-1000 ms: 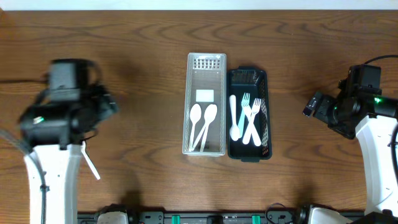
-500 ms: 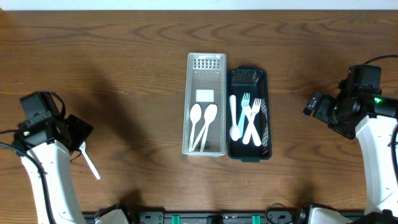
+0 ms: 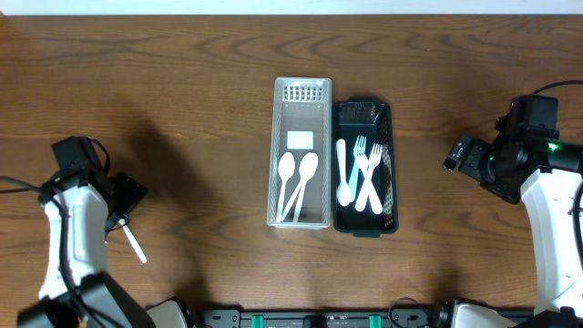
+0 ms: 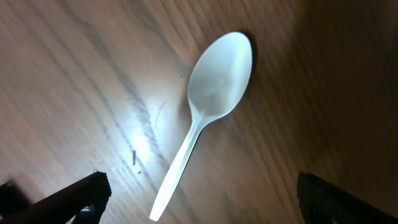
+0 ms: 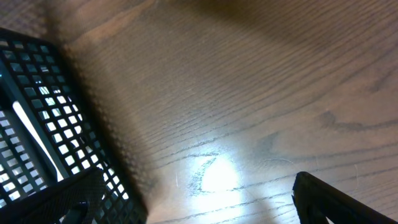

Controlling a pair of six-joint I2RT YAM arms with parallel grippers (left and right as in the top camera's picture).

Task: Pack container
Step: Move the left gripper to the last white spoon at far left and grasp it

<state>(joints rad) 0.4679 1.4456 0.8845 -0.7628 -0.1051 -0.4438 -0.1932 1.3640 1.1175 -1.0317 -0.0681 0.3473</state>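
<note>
A clear plastic bin [image 3: 301,96] in the table's middle holds two white spoons [image 3: 298,182]. A black mesh bin [image 3: 390,164] beside it holds a white spoon and two forks [image 3: 366,173]; its corner shows in the right wrist view [image 5: 43,124]. A loose white spoon [image 4: 205,115] lies on the wood at the left; only its handle [image 3: 134,243] shows from overhead. My left gripper [image 4: 199,199] is open above it, fingers either side of the handle end. My right gripper [image 5: 193,199] is open and empty over bare wood, right of the black bin.
The wooden table's front edge runs close below the loose spoon, with both arm bases [image 3: 310,319] at or beyond it. The right arm [image 3: 524,164] hovers at the right side.
The left arm swung down and back toward the front left, settling over the loose spoon. The right arm and the bins have not moved.
</note>
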